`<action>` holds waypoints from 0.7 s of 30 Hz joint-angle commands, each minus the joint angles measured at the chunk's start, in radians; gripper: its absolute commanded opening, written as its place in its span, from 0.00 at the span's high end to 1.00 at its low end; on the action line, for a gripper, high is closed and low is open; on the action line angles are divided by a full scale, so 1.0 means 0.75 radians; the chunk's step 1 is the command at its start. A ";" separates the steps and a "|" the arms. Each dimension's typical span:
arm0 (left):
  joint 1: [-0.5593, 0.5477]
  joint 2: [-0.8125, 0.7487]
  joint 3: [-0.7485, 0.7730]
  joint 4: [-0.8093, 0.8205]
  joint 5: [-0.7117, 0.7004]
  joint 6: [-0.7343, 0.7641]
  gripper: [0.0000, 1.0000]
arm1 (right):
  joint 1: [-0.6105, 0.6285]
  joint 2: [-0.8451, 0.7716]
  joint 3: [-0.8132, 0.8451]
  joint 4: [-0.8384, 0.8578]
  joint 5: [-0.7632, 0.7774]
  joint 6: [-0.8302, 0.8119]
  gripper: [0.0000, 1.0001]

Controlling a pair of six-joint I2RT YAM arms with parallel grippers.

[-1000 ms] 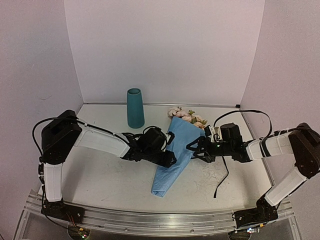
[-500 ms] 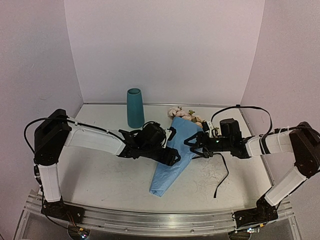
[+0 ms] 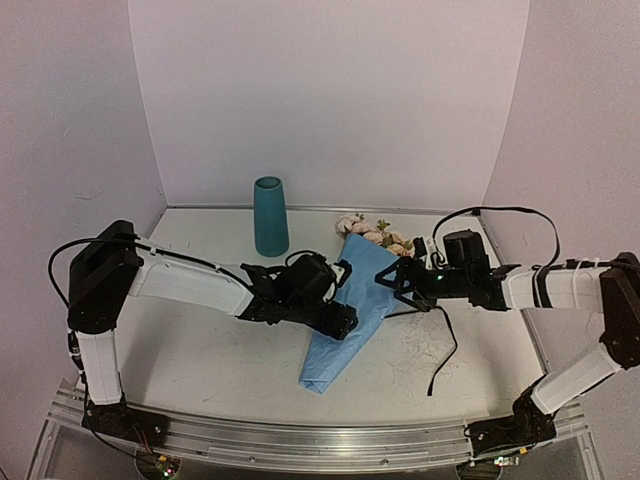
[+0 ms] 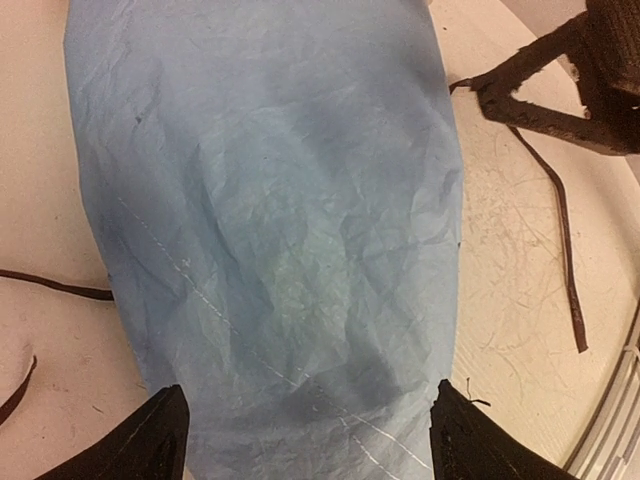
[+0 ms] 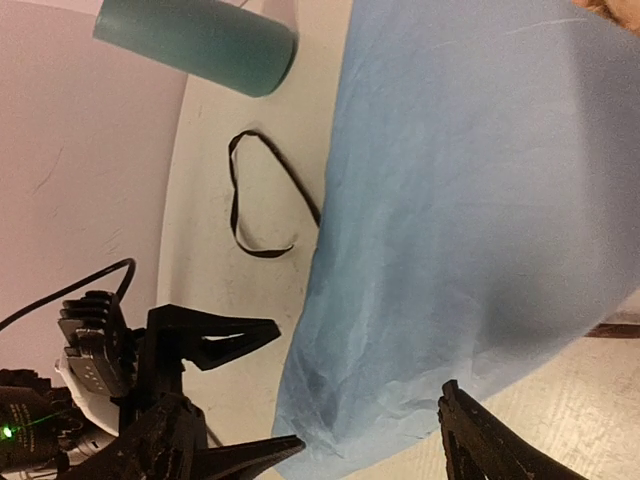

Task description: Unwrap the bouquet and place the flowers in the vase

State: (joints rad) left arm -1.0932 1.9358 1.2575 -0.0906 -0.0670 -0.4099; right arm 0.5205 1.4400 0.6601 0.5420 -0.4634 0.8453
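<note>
Within the last second the left tool has spread its jaws wide over the bouquet, gripping nothing; the right tool, likewise spread and empty, has drawn back slightly rightward. The black ribbon lies loose on the bench; the bouquet lies mid-bench, tip near, flowers far (paper not yet opened), the vase upright at its far left; peeling the wrap apart looks next.

The bouquet lies between the left gripper and right gripper, the vase stands behind-left, and open table with a loose ribbon lies nearer.
</note>
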 commanded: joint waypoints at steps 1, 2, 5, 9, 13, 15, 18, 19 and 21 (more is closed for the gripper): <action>0.002 -0.080 0.029 -0.043 -0.181 0.016 0.14 | -0.002 -0.094 -0.034 -0.186 0.193 -0.056 0.12; 0.008 -0.099 0.015 -0.041 -0.192 0.013 0.14 | -0.002 -0.100 -0.058 -0.187 0.200 -0.049 0.08; 0.053 -0.131 -0.012 -0.040 -0.162 -0.002 0.15 | -0.001 -0.084 -0.114 -0.167 0.195 -0.021 0.02; 0.135 -0.103 -0.018 -0.034 -0.054 -0.060 0.19 | -0.001 -0.017 -0.171 0.020 0.108 0.033 0.02; 0.201 -0.079 -0.044 0.025 0.077 -0.103 0.23 | 0.005 0.093 -0.180 0.214 0.028 0.123 0.02; 0.216 -0.066 -0.049 0.034 0.085 -0.104 0.23 | 0.016 0.145 -0.163 0.281 0.005 0.156 0.02; 0.234 -0.035 -0.045 0.037 0.125 -0.110 0.24 | 0.049 0.203 -0.122 0.341 -0.013 0.186 0.02; 0.238 -0.019 -0.041 0.037 0.138 -0.112 0.24 | 0.061 0.217 -0.103 0.353 -0.020 0.194 0.02; 0.240 0.012 -0.027 0.037 0.175 -0.112 0.26 | 0.083 0.219 -0.072 0.373 -0.047 0.210 0.02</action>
State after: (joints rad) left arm -0.9137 1.9053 1.2282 -0.0956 -0.0110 -0.4793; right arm 0.5492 1.5919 0.5386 0.7182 -0.4378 0.9574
